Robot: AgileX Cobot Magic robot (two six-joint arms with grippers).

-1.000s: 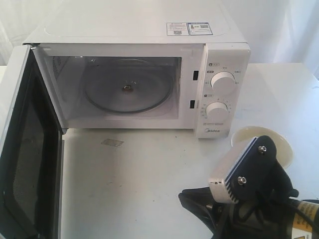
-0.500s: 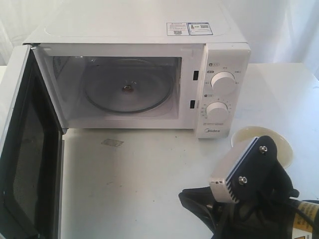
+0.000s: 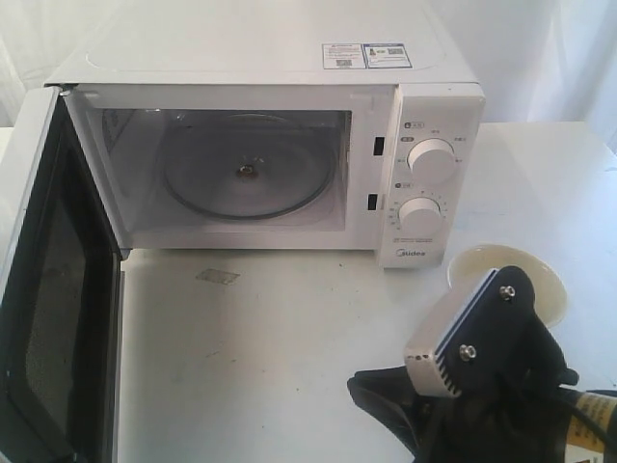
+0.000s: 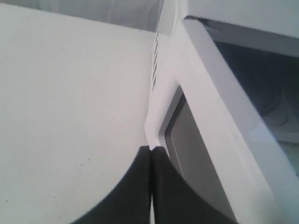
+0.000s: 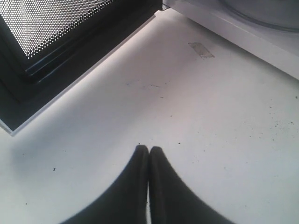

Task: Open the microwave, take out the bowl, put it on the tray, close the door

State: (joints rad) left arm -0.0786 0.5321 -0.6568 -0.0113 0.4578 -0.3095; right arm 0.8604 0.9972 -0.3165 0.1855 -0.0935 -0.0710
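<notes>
The white microwave (image 3: 289, 58) stands at the back of the table with its door (image 3: 48, 289) swung wide open to the left. Inside it only the clear glass turntable (image 3: 246, 177) shows. The cream bowl (image 3: 492, 265) sits on the table to the right of the dial panel, half hidden behind my right arm's wrist camera. My right gripper (image 5: 149, 148) is shut and empty, low over the bare table in front of the oven, its dark fingers (image 3: 371, 391) pointing forward and to the left. My left gripper (image 4: 150, 149) is shut and empty, its tips right at the outer edge of the door (image 4: 210, 116).
The door's perforated inner window (image 5: 56, 23) lies beyond my right gripper. A small grey patch (image 3: 217, 277) marks the white table (image 3: 270, 357) before the oven. Two round dials (image 3: 429, 159) face forward. I cannot make out a tray under the bowl.
My right arm's wrist has shifted very slightly down and to the right. Nothing else has moved.
</notes>
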